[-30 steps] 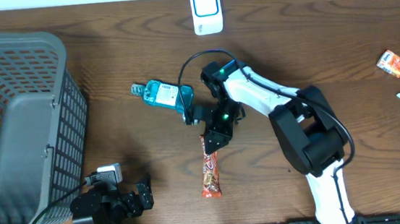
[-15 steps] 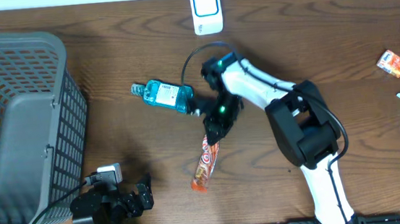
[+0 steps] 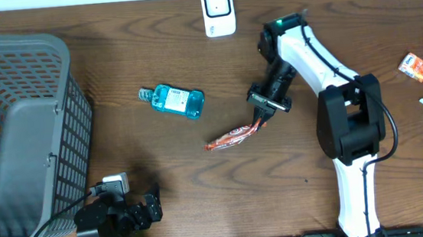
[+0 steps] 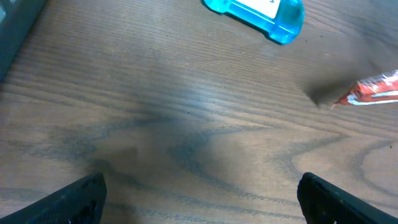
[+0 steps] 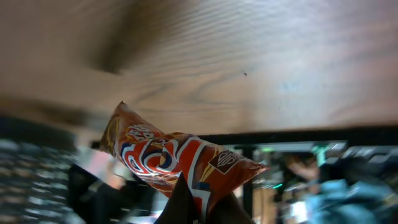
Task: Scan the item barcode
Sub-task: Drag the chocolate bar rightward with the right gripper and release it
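Observation:
My right gripper (image 3: 260,117) is shut on one end of an orange-red snack packet (image 3: 231,137), which hangs above the table, stretching left from the fingers. The right wrist view shows the packet (image 5: 169,157) pinched between the dark fingertips (image 5: 183,208) of that gripper (image 5: 200,210), tilted and blurred, with no barcode visible. A white scanner-like device (image 3: 218,10) stands at the table's back edge, above and left of the gripper. My left gripper (image 3: 139,209) rests open near the front left; in its own view the gripper (image 4: 199,200) holds nothing, fingers (image 4: 78,199) wide apart.
A blue bottle (image 3: 173,100) lies left of the packet, also seen as the bottle (image 4: 261,12) in the left wrist view. A grey basket (image 3: 21,135) fills the left side. Loose snack packets (image 3: 422,65) lie at the far right edge.
The right gripper has shut on the packet, lifted it and swung right and back, away from the blue bottle. The packet now points left instead of lying lengthwise. The left arm has not moved.

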Motion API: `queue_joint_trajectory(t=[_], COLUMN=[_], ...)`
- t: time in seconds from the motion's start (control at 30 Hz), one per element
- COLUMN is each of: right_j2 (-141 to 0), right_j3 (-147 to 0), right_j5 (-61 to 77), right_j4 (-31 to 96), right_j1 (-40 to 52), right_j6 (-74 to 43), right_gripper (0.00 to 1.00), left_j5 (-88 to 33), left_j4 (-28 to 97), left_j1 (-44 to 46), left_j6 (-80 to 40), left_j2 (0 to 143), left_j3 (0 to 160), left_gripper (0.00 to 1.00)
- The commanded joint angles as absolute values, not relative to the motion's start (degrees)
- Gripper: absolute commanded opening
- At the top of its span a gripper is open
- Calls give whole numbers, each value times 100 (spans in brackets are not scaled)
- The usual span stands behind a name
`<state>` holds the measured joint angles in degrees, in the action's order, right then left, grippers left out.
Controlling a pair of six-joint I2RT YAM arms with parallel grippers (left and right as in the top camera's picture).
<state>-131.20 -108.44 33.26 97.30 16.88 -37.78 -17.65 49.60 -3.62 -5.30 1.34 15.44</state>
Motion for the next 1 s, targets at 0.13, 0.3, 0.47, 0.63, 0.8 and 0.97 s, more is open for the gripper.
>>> queue_joint_trajectory(t=[0.13,0.3,0.47,0.63,0.8,0.97], right_j2=[-13085,-13082,-13085,-13085,-13085,-13087], right_j3=[-10696,-10652,-10650,-10648,-10648,-10621], right_j5=[3642,3642,3658,3946,4045,3798], right_j4=[9754,9754,9754,9754,9754,9692], right_j1=[1653,1653,1629,1446,1227,1162], right_j6=[-5701,-6167,-6235,-6466,-7773,-8984], right_gripper=[1,3,3,2,9,16], left_j5=[-1745,-1745,-1745,-1745,-1745,-1745], left_j4=[5011,5013,5011,5011,5013,5011], left_j1=[-340,-340,-340,-340,-340,-340], left_j6=[-497,-497,-497,-497,-497,-497], left_j2=[104,104,104,104,104,104], left_j3=[1553,1553,1553,1553,1553,1553], left_gripper=[98,98,98,98,98,98])
